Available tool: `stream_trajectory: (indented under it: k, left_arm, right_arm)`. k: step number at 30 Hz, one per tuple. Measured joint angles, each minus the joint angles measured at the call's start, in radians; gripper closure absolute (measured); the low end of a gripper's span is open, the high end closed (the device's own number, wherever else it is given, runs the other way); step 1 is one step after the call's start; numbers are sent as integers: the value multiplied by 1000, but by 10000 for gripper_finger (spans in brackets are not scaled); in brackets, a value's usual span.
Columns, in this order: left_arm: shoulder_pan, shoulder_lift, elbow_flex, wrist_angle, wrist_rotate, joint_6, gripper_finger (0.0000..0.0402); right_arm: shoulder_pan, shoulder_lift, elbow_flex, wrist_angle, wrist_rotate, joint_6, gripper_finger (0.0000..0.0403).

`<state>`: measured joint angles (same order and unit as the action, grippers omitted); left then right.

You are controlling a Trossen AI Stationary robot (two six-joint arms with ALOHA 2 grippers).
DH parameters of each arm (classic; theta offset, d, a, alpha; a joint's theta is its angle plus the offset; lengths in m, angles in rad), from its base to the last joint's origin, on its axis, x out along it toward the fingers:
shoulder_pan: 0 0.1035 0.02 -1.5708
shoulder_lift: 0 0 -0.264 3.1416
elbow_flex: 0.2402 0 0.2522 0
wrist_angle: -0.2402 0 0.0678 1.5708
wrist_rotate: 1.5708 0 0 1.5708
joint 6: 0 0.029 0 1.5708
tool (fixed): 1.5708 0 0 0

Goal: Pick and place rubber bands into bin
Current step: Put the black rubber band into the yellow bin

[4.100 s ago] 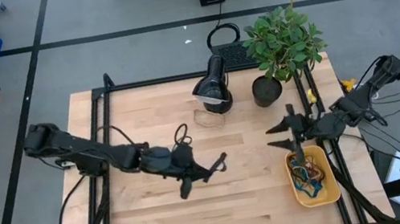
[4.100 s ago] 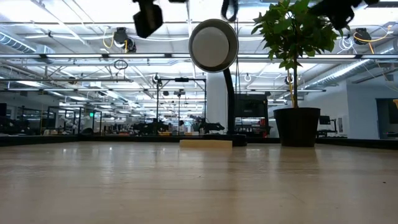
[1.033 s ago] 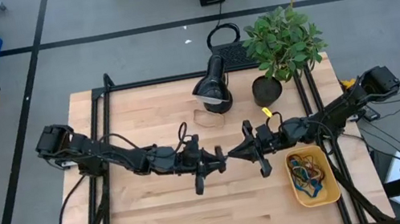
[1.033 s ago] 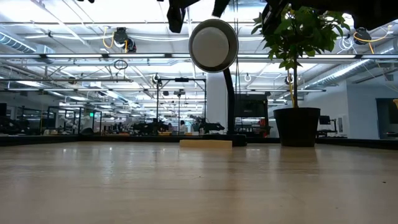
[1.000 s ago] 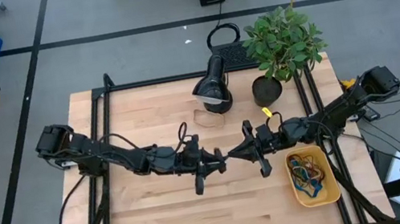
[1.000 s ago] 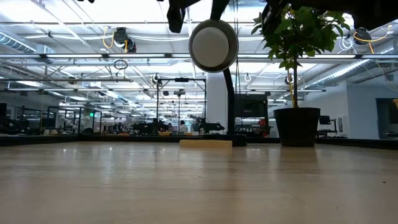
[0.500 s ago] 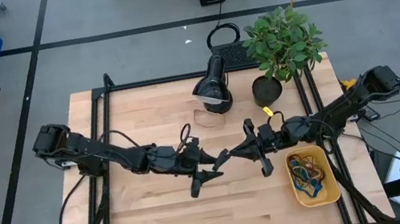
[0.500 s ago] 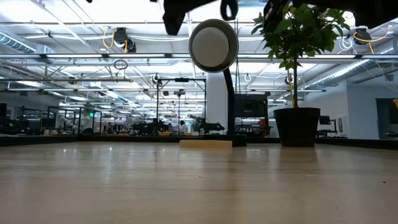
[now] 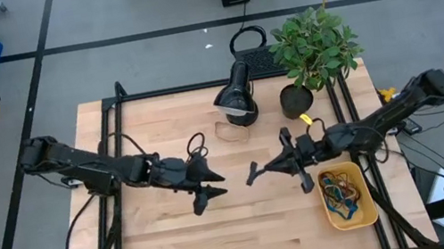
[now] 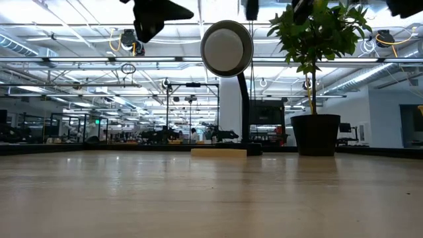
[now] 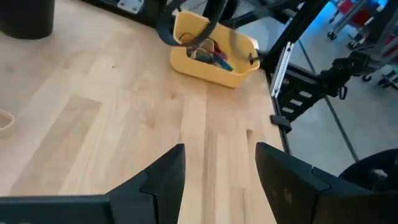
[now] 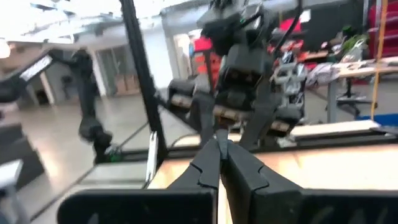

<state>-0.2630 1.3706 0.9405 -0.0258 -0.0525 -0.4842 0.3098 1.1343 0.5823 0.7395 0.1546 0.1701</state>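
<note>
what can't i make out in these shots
- High view: whether the shut right tool pinches a rubber band; too small to tell.
- High view: how many coloured rubber bands lie in the shallow yellow plastic bin; they are tangled.
- Left wrist view: the dark loop near the bin; blurred and cut by the edge.
- Low view: the bin; out of frame.

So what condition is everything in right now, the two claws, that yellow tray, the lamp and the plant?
Left gripper: open, nothing between its fingers, above the table's middle.
Right gripper: shut, facing the left one; whether it holds anything cannot be told.
Bin: upright near the table's right edge, holding a tangle of rubber bands.
Lamp: standing; lit or not cannot be told.
Potted plant: upright, leafy.
</note>
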Motion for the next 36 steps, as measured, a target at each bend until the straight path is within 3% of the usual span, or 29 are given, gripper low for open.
stream_trajectory:
  k: [7,15,27,32,36]
  left_arm:
    - [7,0,0,-4,-8,11,199]
    - [41,1,0,-8,-9,11,199]
    - [104,1,0,-6,-10,11,199]
    - [121,1,0,-6,-10,11,199]
    - [130,1,0,-6,-10,10,199]
  right_arm:
    - [76,-217,0,-382,0,60,403]
    - [223,-437,101,-992,-18,403,403]
    - [465,-433,140,-1444,-163,971,403]
    - [541,-406,140,-1540,-181,1092,403]
    - [562,-375,140,-1579,-121,1112,403]
